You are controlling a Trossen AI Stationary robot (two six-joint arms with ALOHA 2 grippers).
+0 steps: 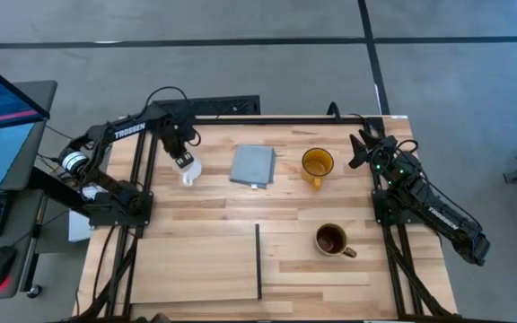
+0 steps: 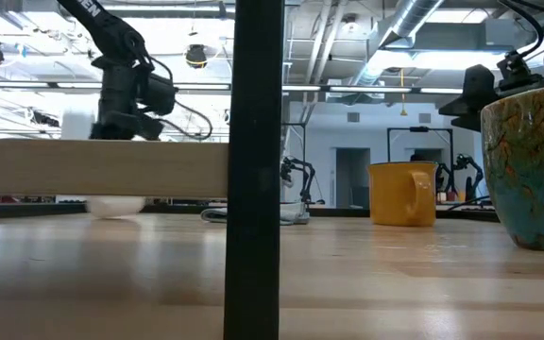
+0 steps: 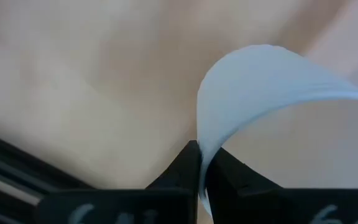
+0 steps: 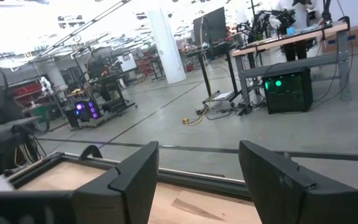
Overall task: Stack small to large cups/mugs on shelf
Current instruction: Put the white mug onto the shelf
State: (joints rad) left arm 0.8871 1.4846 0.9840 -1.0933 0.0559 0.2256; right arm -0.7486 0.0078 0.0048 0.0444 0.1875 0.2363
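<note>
We see the left pincer (image 1: 184, 163) clamped on the white mug's (image 1: 191, 173) rim, just left of the grey pad (image 1: 253, 166)
Beyond the pad stands the yellow mug (image 1: 317, 164); the right pincer (image 1: 361, 149) waits, fingers apart

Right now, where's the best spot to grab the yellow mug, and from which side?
Take the yellow mug by its rim wall from straight above, one finger inside. It stands upright, mouth open to the top, handle toward the near table edge, so pinch a side away from the handle. The right gripper waits nearest, open.

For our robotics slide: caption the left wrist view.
Left claw shut on the white mug's rim above the wooden table.
</note>
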